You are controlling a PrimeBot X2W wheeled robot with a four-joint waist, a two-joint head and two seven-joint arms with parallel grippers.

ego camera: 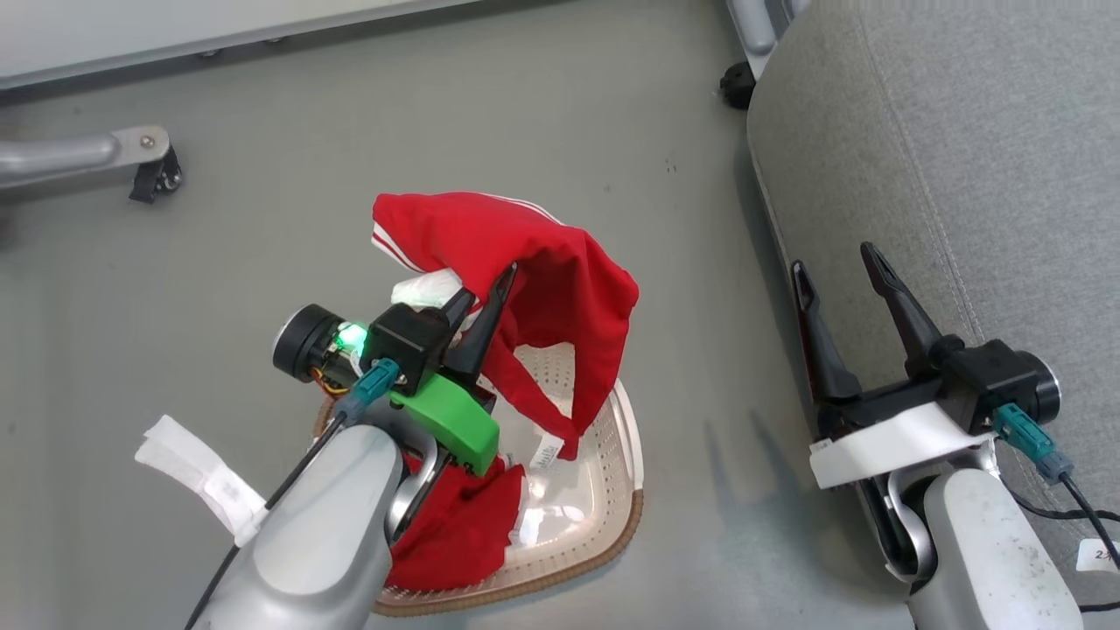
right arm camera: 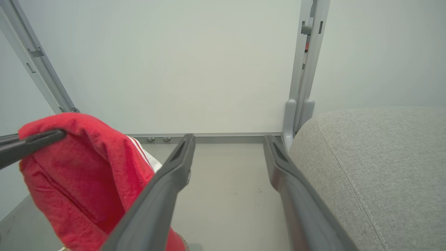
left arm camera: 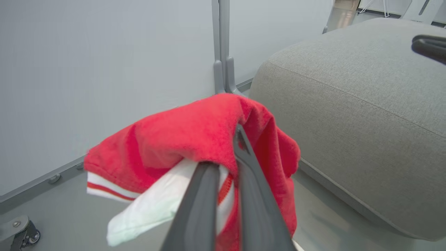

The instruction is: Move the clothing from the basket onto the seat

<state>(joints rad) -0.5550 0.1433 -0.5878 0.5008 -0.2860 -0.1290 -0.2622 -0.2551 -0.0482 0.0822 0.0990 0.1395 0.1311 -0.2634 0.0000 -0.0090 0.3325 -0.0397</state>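
My left gripper [ego camera: 490, 284] is shut on a red garment of the clothing [ego camera: 560, 289], which hangs lifted above the basket [ego camera: 604, 525], white cuff and stripes showing. The left wrist view has the same garment [left arm camera: 181, 136] draped over my closed fingers [left arm camera: 244, 164]. A second red piece [ego camera: 455, 525] lies in the basket beneath my left forearm. The grey seat [ego camera: 962, 140] fills the right side, apart from the held garment. My right gripper [ego camera: 840, 271] stands open and empty at the seat's near edge; its fingers [right arm camera: 174, 174] frame bare floor, with the red garment [right arm camera: 87, 164] to their left.
A white strap sticks out from my left arm. A wheeled metal leg [ego camera: 131, 166] stands at the far left, and a caster [ego camera: 738, 85] by the seat's far corner. A pale wall panel [right arm camera: 209, 69] with grey posts closes the far side.
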